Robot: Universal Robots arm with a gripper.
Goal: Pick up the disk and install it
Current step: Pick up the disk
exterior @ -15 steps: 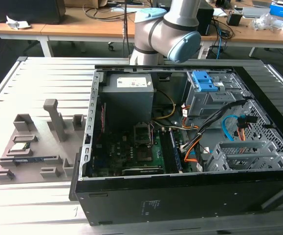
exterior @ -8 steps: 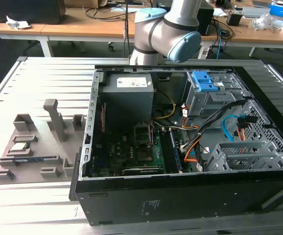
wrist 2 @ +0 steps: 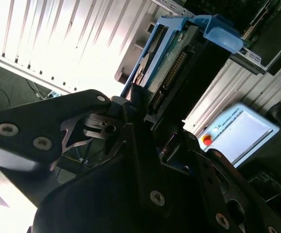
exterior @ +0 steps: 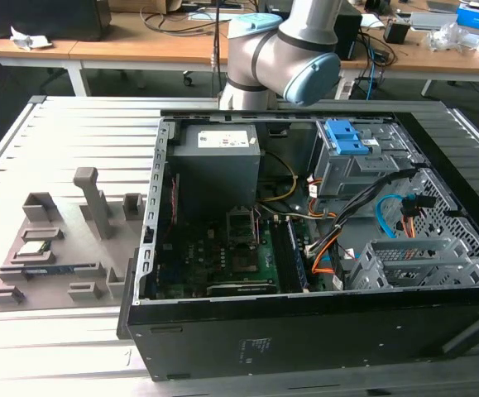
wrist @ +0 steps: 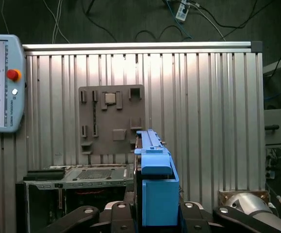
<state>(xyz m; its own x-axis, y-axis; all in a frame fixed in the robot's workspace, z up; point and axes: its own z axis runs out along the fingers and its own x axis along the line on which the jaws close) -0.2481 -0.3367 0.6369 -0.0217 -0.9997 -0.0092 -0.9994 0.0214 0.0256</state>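
The claw [wrist: 156, 216] is clamped on the disk [wrist: 155, 179], its fingers [wrist 2: 130, 104] pressing on the blue frame. The disk's connector edge shows in the second wrist view. The disk hangs in the air, well apart from the open computer case [wrist: 82, 175], which lies on the slatted metal surface [wrist: 203, 121]. Inside the case sits a grey drive bay [exterior: 344, 157] with blue latches. Just beside the case lies a grey parts tray [wrist: 112, 119], and a teach pendant [wrist: 2, 87] rests nearby.

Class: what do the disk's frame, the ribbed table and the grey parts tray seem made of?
Disk's frame: blue plastic, probably; smooth, moulded, slightly glossy.
Table: bare metal, likely aluminium; silvery ribs catching light.
Grey parts tray: matte, seemingly plastic; dull, uniform, blocky pockets.
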